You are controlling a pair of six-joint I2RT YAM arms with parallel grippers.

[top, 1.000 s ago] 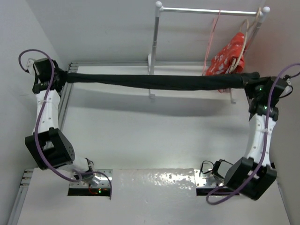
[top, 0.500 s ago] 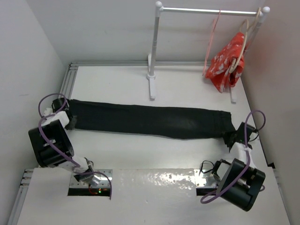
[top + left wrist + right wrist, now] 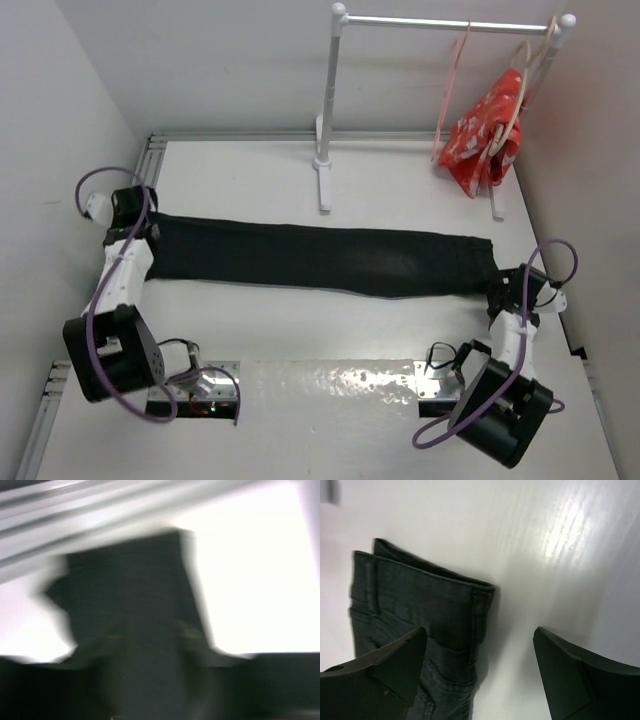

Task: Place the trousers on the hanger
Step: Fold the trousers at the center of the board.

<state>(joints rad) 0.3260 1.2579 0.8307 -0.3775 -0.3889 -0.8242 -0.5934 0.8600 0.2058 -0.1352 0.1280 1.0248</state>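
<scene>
The trousers [image 3: 320, 258] lie black on the white table [image 3: 400, 195]. Seen close, their fabric is more of a dark charcoal, with a faint woven grain and tone-on-tone seams. At the table's far edge stands a white and silver rail [image 3: 330, 100]. On it hang a thin pink-red hanger [image 3: 452, 88] and, nearer the table's right edge, a red cloth [image 3: 485, 130] scattered with small white marks on a pale beige hanger [image 3: 519, 85]. At the table's near edge, the left arm [image 3: 125, 275] and right arm [image 3: 515, 340] are white with black joints and trail purple cables [image 3: 105, 171].
</scene>
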